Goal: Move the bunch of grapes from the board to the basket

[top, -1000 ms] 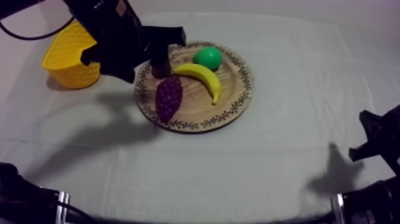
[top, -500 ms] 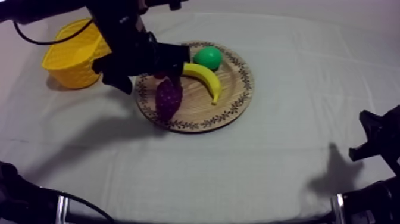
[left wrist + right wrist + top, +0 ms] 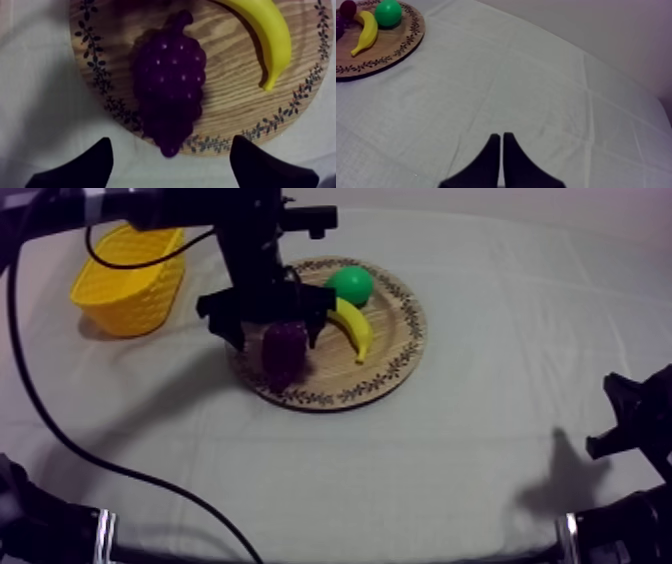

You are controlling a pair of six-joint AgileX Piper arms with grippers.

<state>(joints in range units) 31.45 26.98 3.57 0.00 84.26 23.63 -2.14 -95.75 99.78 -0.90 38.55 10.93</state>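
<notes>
grapes lie on the wooden board below the wide-apart fingers of my left gripper, which must go lower before closing can catch them (right gripper idles, pinched together on nothing).

The room is dim, and the grey-white cloth on the tabletop looks a little purple. Light comes from above and from the far side, so shadows fall toward the near edge. The black left arm throws a wide, soft shadow on the cloth beside the round wooden board. The yellow basket has a small dark shadow at its foot.

In the left wrist view the purple bunch of grapes is very dark with tiny pale glints. It darkens the wood beside it, while the yellow banana is bright.

In the right wrist view the right pincer is a flat black shape. In the top view its soft grey shadow lies on the cloth nearby.
</notes>
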